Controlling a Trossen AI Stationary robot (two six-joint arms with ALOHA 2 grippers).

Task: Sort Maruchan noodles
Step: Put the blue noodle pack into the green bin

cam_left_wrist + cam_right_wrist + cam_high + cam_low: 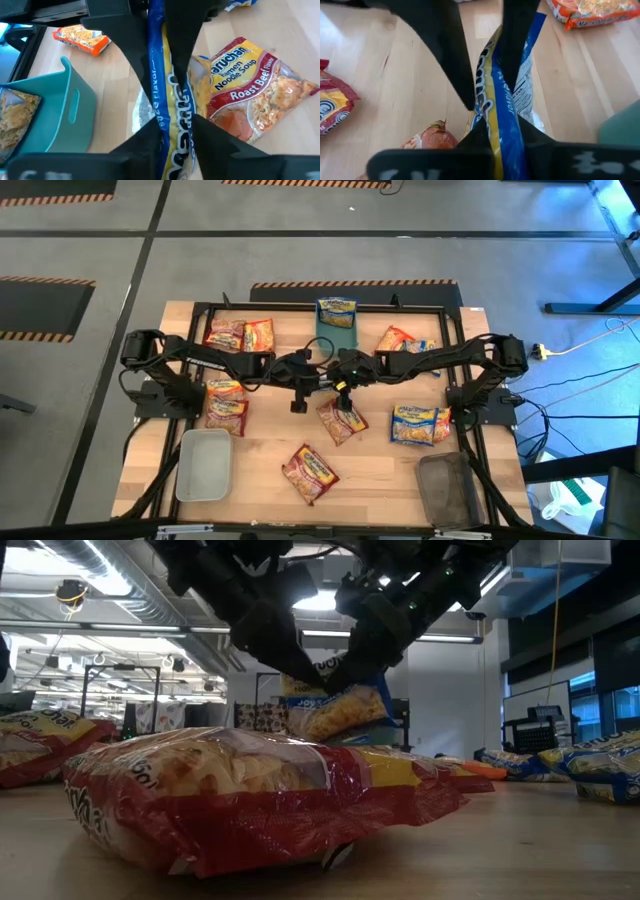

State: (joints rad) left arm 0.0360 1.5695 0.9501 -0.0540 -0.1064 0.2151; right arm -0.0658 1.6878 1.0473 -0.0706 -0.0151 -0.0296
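Note:
A blue-and-yellow Maruchan packet [335, 705] hangs on edge in mid-air over the table's middle, held by my right gripper. My left gripper [303, 377] comes from the left and my right gripper [343, 373] from the right, the right one shut on it and the left one opening. Below it lies a red Roast Beef packet [250, 95]. Another blue-and-yellow packet [337, 310] lies in the teal tray [338, 338] at the far edge. More packets lie flat on the table: far left [240, 335], left [225, 402], near middle [310, 472], right [420, 423], far right [405, 340]. My left gripper [172, 125] is letting go of the blue-and-yellow packet between its two fingers at the packet's blue edge [159, 107]. The packet stands on edge in the hold, lifted clear of the table. My right gripper [502, 125] pinches the same packet between its two fingers at its blue-and-yellow seam [500, 107], coming from the opposite side. The packet is on edge and clear of the table, with the left arm's fingers [457, 70] opening around it farther along.
A light grey tray [205, 465] sits at the near left and a dark tray [447, 488] at the near right. A black frame [300, 307] runs around the table. A red packet [240, 790] lies close to the low camera.

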